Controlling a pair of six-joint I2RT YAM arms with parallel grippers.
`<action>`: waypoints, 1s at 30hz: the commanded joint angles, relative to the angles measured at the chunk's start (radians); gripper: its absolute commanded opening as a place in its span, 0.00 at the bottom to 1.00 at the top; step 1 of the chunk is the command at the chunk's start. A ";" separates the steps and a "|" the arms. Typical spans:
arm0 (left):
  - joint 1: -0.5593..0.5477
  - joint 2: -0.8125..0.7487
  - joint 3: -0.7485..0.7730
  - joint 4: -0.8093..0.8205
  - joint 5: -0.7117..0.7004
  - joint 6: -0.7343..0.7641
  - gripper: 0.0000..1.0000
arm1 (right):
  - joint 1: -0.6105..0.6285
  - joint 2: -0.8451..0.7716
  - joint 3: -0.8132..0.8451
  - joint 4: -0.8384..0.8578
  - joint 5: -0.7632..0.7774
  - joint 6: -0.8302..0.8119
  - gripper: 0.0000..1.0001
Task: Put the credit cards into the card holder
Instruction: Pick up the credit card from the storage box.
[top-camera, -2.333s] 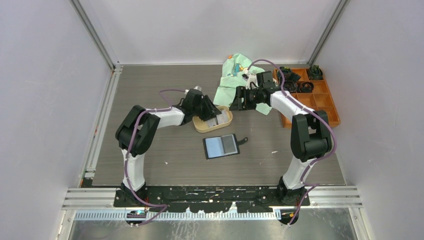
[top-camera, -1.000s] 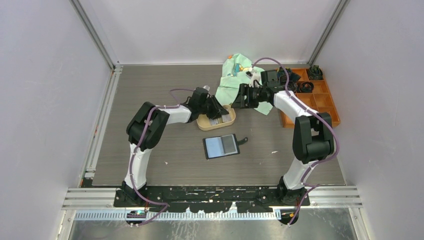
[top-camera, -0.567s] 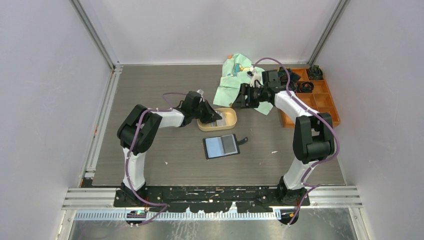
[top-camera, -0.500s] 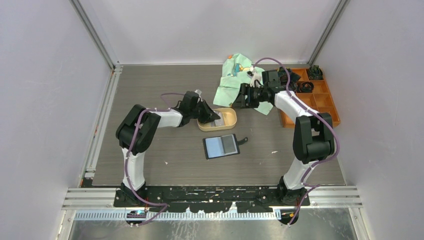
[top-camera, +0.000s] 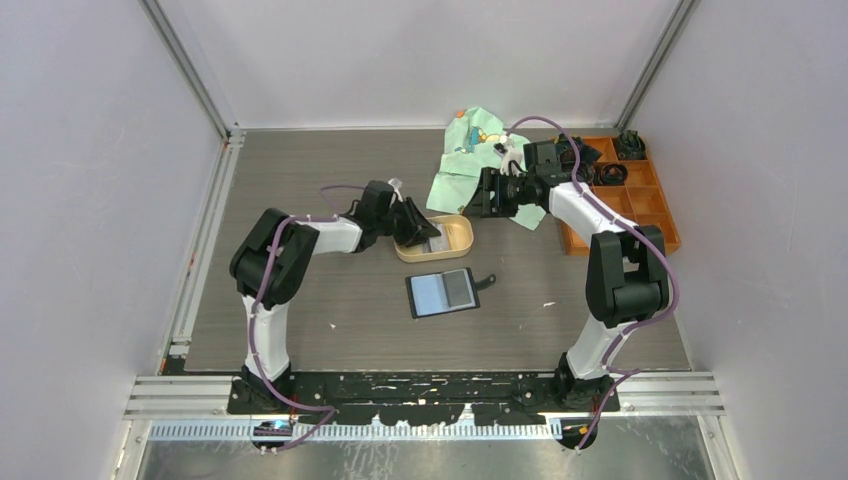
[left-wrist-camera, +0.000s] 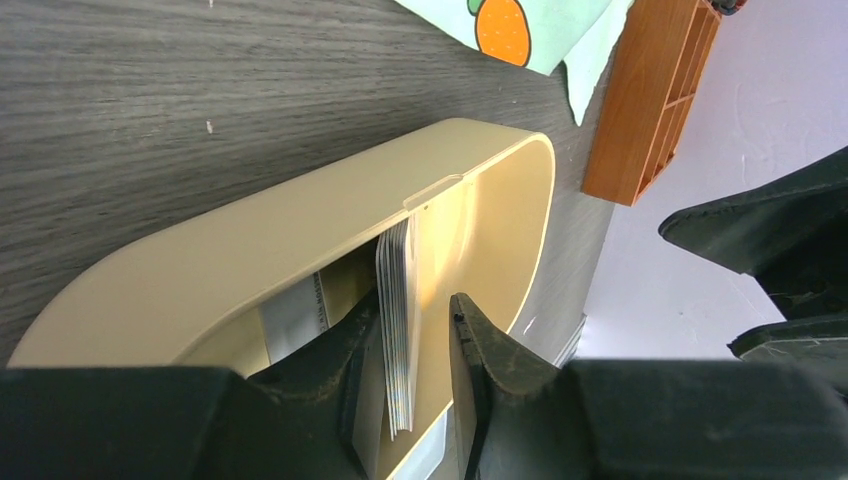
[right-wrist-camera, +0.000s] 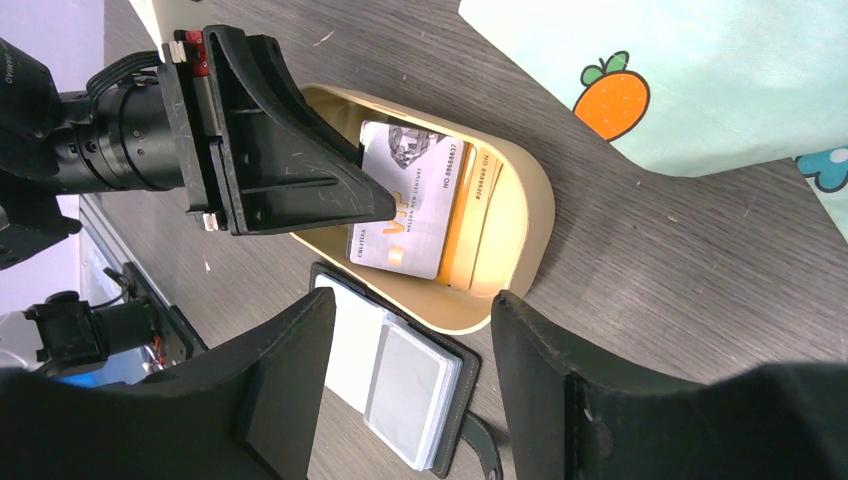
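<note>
The credit cards (left-wrist-camera: 400, 300) stand on edge as a thin stack inside a tan oval tray (left-wrist-camera: 300, 230). My left gripper (left-wrist-camera: 415, 305) reaches into the tray astride them. The stack leans on one finger, and a gap separates it from the other, so the jaws are open. From the right wrist the top card (right-wrist-camera: 420, 200) shows silver-grey with dark print. The card holder (top-camera: 442, 292) lies open on the table just in front of the tray, its clear sleeves (right-wrist-camera: 400, 370) facing up. My right gripper (right-wrist-camera: 412, 300) hovers open and empty above the tray's far right end.
A green cloth with a carrot print (top-camera: 470, 150) lies behind the tray (top-camera: 466, 235), under the right arm. An orange compartment box (top-camera: 625, 195) with black parts stands at the back right. White walls and metal rails enclose the table.
The left arm's elbow has swung a little to the left while its gripper stayed in the tray. The tray sits slightly further right than at the start. The right arm has hardly moved.
</note>
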 joint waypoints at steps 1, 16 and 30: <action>0.006 -0.077 -0.002 0.040 0.035 0.005 0.29 | -0.004 -0.056 0.005 0.031 -0.023 0.005 0.64; 0.022 -0.106 -0.045 0.033 0.038 0.017 0.22 | -0.004 -0.053 0.003 0.033 -0.031 0.007 0.64; 0.027 -0.140 -0.055 -0.039 -0.006 0.093 0.00 | -0.004 -0.057 0.003 0.031 -0.039 0.008 0.64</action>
